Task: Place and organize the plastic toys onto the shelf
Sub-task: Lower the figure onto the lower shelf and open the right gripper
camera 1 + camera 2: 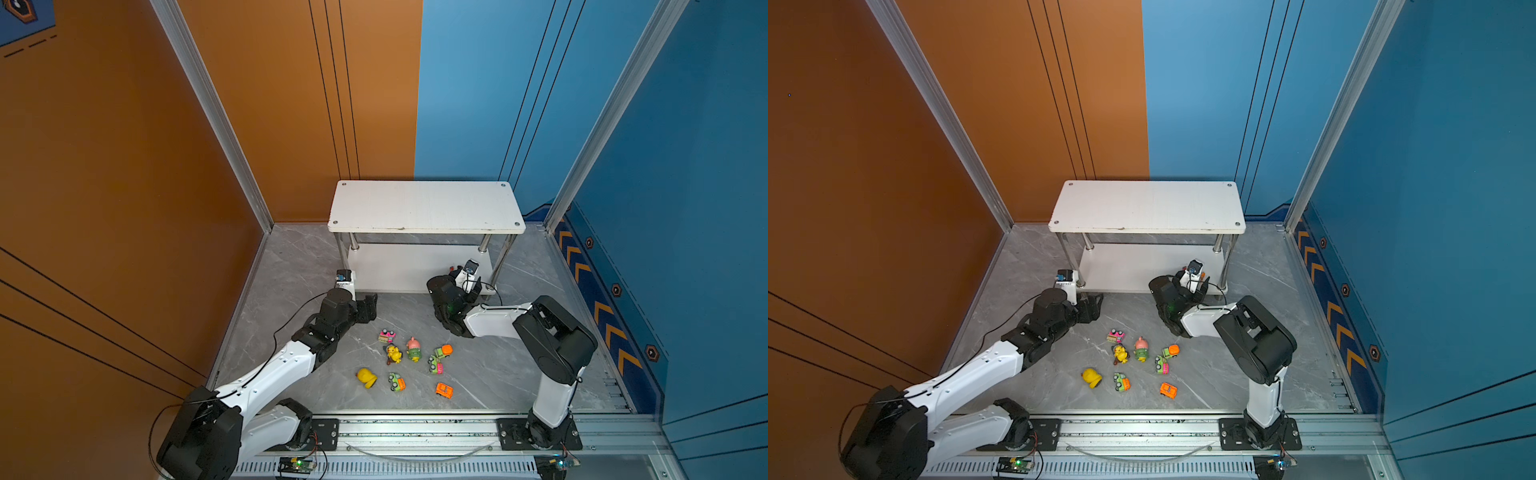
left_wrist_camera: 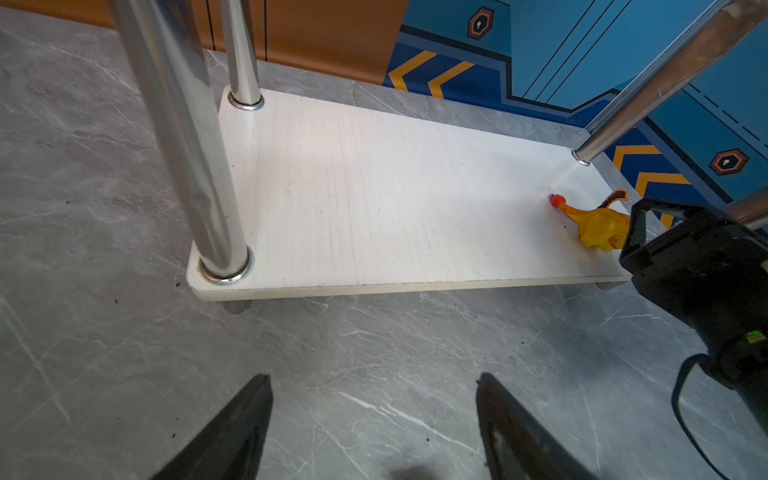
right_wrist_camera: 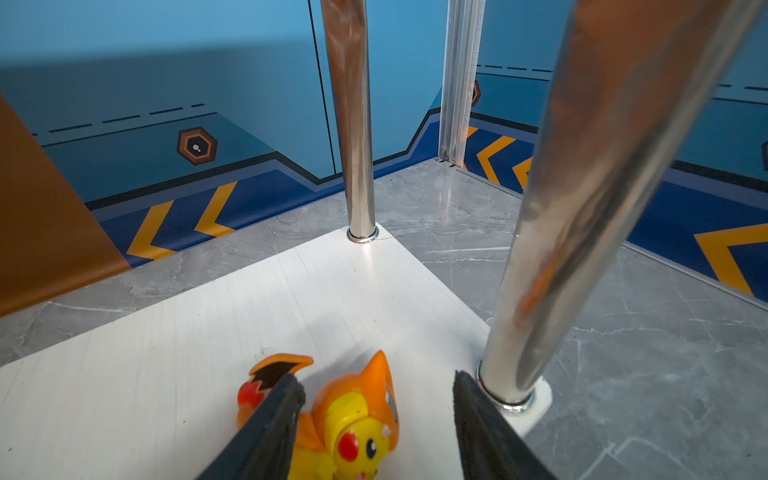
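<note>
Right gripper (image 3: 376, 380) jaws parted either side of yellow-orange plastic mouse figurine (image 3: 357, 419), lower board of white two-tier shelf (image 3: 187, 332). Left gripper (image 2: 372, 377) spread wide, empty.

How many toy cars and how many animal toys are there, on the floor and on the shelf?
Toy cars: 5 (pink, orange, three green), all on the floor.
Animal toys: 4, three on the floor, one on the shelf, lower board.
Total: 9
</note>
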Controlling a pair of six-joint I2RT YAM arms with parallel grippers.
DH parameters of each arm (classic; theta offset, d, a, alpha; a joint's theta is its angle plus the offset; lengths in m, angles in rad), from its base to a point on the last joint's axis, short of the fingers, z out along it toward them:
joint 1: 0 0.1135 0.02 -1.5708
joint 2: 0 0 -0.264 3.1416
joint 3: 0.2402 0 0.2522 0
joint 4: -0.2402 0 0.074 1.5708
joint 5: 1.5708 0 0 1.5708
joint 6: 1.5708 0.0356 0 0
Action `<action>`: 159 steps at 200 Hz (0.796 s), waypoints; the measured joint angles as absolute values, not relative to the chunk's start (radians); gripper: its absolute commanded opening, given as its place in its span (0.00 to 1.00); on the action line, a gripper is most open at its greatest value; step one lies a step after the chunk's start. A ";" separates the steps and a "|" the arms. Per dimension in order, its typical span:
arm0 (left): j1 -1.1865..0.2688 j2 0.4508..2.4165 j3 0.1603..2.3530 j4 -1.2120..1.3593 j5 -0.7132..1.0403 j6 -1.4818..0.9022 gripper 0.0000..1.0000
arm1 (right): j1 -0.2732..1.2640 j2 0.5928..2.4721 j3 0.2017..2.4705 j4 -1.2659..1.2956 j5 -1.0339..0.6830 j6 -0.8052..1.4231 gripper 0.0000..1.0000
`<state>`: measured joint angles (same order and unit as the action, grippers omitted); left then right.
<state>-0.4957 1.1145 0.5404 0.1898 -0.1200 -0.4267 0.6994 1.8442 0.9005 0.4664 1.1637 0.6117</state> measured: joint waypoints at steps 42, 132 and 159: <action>-0.490 1.082 0.540 0.176 -0.130 -0.426 0.79 | 0.730 1.829 0.929 0.353 1.072 0.626 0.58; -0.470 1.049 0.538 0.165 -0.141 -0.410 0.80 | 0.601 1.557 0.928 0.030 0.642 0.797 0.51; -0.470 1.049 0.537 0.165 -0.141 -0.408 0.80 | 0.553 1.531 0.883 -0.002 0.505 0.866 0.55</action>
